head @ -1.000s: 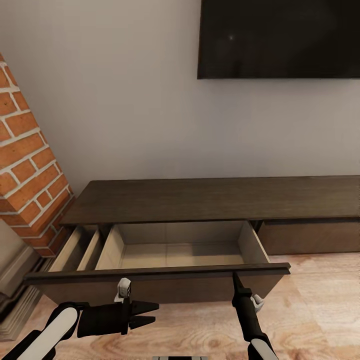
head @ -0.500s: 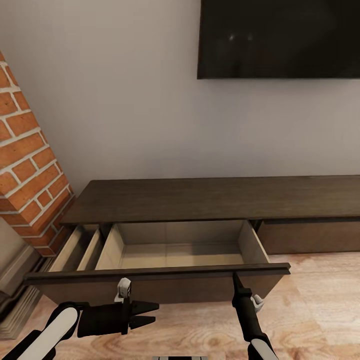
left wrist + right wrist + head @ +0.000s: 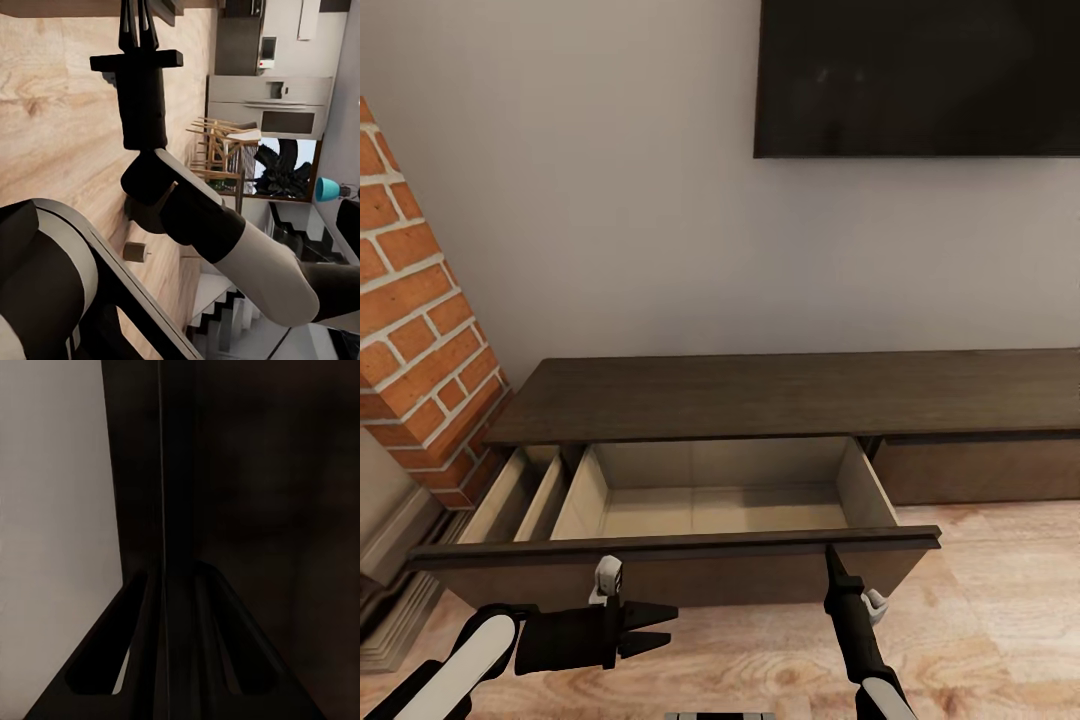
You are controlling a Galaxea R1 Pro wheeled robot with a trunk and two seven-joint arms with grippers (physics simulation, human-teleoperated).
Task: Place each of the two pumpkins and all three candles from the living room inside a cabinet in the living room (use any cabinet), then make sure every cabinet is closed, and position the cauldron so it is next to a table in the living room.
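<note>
Right jaws at the front of the pulled-out drawer, left jaws idle beside them

The right gripper (image 3: 830, 556) points up at the top edge of the drawer front (image 3: 690, 575); in the right wrist view its two dark fingers (image 3: 142, 660) stand close on either side of a thin dark edge, pressed nearly together, though whether they truly pinch that edge I cannot tell. The left gripper (image 3: 660, 628) hangs low in front of the same drawer front, lying sideways and pointing toward the right arm, its jaws slightly spread around nothing. In the left wrist view the left gripper shows above the wooden floor (image 3: 52, 112), its fingers close together.

The drawer (image 3: 710, 500) of the cabinet (image 3: 780, 395) stands pulled well out, its pale beige inside bare. Just left of it a narrower pale compartment (image 3: 510, 500) is open too. The cabinet is long, low and dark brown, set against the grey wall (image 3: 610, 200). A brick column (image 3: 410, 330) rises at its left end, and a dark screen (image 3: 920, 75) hangs on the wall above. Far behind, the left wrist view catches a kitchen with chairs (image 3: 221, 142)
</note>
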